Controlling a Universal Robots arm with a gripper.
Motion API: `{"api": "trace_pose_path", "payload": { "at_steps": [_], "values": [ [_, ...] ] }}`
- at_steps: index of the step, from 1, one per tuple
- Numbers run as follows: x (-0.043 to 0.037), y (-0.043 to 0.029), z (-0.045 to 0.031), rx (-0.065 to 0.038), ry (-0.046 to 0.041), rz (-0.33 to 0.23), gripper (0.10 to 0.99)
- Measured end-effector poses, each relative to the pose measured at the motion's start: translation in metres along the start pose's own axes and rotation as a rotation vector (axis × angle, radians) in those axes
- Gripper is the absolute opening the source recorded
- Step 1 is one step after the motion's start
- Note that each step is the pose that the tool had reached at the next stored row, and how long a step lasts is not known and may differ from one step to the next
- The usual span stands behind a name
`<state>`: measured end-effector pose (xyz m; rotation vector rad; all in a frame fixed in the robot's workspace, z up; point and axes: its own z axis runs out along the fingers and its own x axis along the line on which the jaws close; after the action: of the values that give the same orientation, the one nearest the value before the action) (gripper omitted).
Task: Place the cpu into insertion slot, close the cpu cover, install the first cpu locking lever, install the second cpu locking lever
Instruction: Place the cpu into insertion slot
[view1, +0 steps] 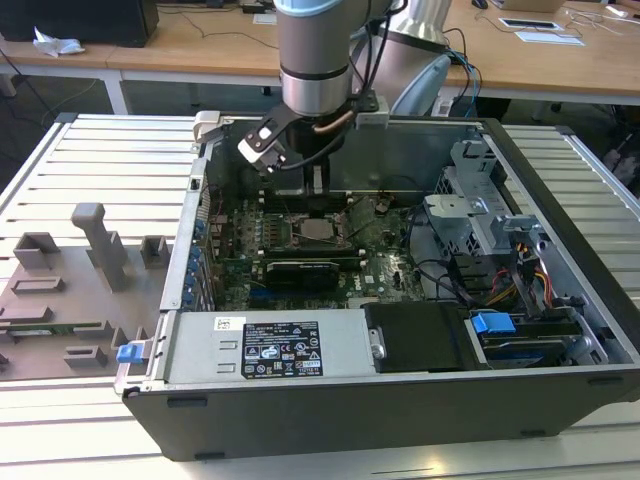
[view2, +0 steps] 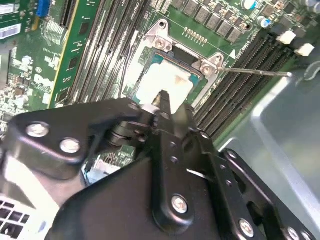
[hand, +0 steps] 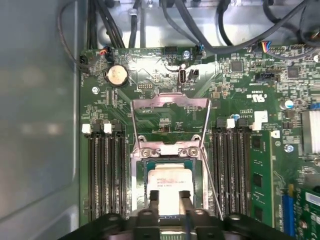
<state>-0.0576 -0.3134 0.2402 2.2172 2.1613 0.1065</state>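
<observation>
Currently the gripper (hand: 169, 200), parted and empty, is hovering over the cpu (hand: 170, 181) seated in the insertion slot (hand: 167, 150); the open cpu cover (hand: 170, 101) is apparently awaiting closure.

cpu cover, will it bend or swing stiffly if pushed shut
The cpu cover looks like a thin metal frame with a large window, so probably light and springy. It is flipped open, joined at the edge nearest the cpu, so a push should swing it rather than slide it.
</observation>
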Motion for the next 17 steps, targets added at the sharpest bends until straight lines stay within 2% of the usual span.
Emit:
{"api": "trace_pose_path", "payload": {
  "at_steps": [3, 8, 17],
  "values": [
    [0.0007, 0.0006, -0.0074, 0.0, -0.0005, 0.0, 0.11],
    [0.0018, 0.0016, -0.0207, 0.0, -0.0029, 0.0, 0.106],
    [0.0018, 0.0017, -0.0224, 0.0, -0.0028, 0.0, 0.106]
  ]
}}
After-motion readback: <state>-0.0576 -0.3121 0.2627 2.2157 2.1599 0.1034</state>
